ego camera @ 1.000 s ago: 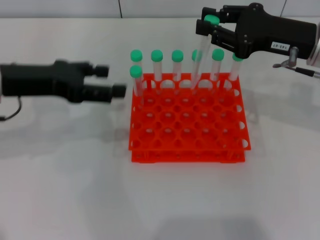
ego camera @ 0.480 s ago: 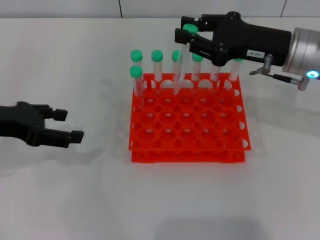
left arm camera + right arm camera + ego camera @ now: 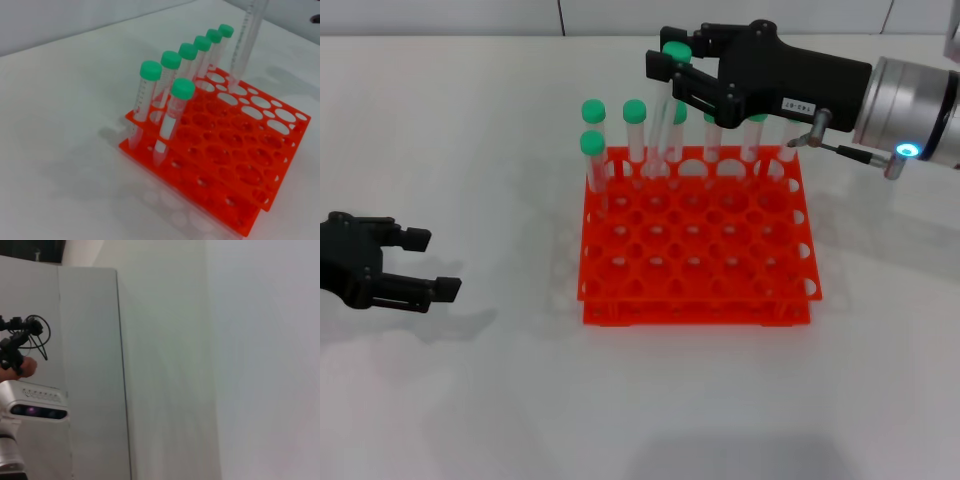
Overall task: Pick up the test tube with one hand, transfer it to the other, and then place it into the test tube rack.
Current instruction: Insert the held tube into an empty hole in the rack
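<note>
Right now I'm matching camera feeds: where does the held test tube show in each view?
Head view: test tube upper centre, gripped by the right gripper, above the rack's back row.
Left wrist view: tube upper right; gripper out of frame.
Right wrist view: not visible.
Shared landmark: the orange rack.

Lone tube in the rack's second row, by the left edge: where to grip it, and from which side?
Grip the lone tube just under its green cap, coming down from above or from the rack's open left side. It stands upright, its lower half sunk in the rack, with a neighbour right behind.
</note>
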### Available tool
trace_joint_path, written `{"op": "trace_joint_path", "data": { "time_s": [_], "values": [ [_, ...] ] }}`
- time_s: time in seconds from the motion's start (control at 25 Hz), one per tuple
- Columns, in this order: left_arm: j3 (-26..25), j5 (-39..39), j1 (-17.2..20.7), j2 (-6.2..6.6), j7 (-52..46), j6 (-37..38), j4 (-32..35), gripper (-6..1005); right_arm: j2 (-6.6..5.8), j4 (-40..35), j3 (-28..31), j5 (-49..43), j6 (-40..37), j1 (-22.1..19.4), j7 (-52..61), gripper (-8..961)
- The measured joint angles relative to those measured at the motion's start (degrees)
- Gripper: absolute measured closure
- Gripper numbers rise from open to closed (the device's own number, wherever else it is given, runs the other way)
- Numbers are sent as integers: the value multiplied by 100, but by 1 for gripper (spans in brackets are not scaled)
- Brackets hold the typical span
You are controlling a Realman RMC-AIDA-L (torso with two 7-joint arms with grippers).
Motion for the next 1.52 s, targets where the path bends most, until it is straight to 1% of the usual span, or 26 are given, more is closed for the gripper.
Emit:
{"op": "trace_joint_path", "data": {
  "time_s": [0.32,0.6,0.92,1.12,1.36,1.52],
  "values": [
    [1,0,2,10,125,18,-24,119,0,72,-715,812,546,-8,-655,680],
    [2,0,-1,8,162,18,-29,120,0,161,-890,1046,651,-9,-858,679],
    [17,-1,-11,-6,206,16,-29,120,1,304,-1388,1782,867,46,-1420,679],
    [23,-1,-31,-9,223,13,-29,121,0,309,-1463,1870,958,56,-1479,680],
    [30,2,-36,-17,240,10,-29,121,0,370,-1813,2376,1107,132,-1738,679],
    [16,4,-35,-17,240,10,-29,121,0,376,-1904,2461,1233,177,-1782,679]
  ]
}}
